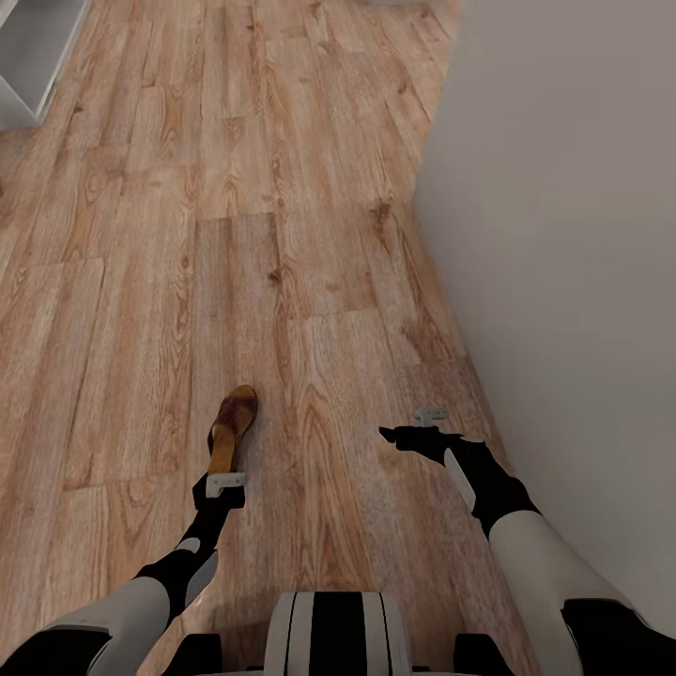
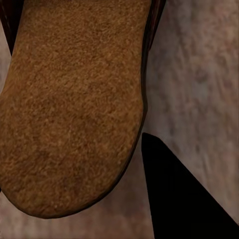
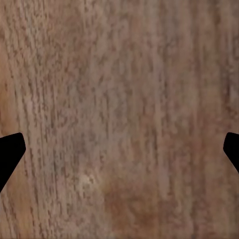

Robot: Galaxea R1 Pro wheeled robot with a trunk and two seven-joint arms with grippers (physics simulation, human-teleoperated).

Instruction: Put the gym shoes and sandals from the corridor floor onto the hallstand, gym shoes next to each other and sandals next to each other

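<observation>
A brown sandal [image 1: 233,427] sticks out forward from my left gripper [image 1: 225,474], which is shut on its heel end and holds it low over the corridor floor [image 1: 282,235]. In the left wrist view the sandal's tan footbed [image 2: 74,104] is very close, with one dark finger [image 2: 174,194] beside it. My right gripper [image 1: 413,427] hangs open over bare planks near the wall, and its two fingertips [image 3: 10,152] stand far apart in the right wrist view. A light-grey corner of the hallstand [image 1: 33,56] shows at the far left.
A plain grey wall [image 1: 563,235] runs along the right side, close to my right arm. Wood-plank floor stretches ahead between the wall and the grey unit.
</observation>
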